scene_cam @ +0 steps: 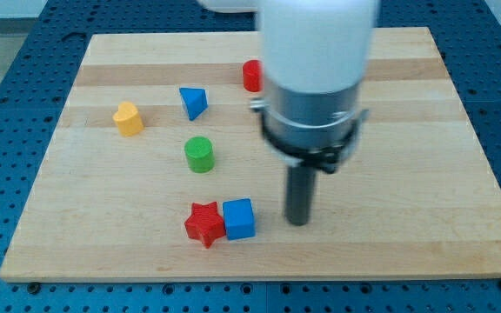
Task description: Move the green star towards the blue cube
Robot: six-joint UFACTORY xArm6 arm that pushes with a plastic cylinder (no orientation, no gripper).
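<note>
The blue cube (239, 218) lies on the wooden board (424, 174) low in the middle, touching a red star (203, 224) on its left. My tip (297, 222) stands just to the right of the blue cube, a small gap apart. No green star shows; the only green block is a green cylinder (199, 155) above and left of the cube. The arm's white and grey body hides part of the board's upper middle.
A blue triangular block (194, 102) and a yellow block (129, 118) lie at the upper left. A red block (251, 76) at the top middle is partly hidden by the arm. Blue perforated table surrounds the board.
</note>
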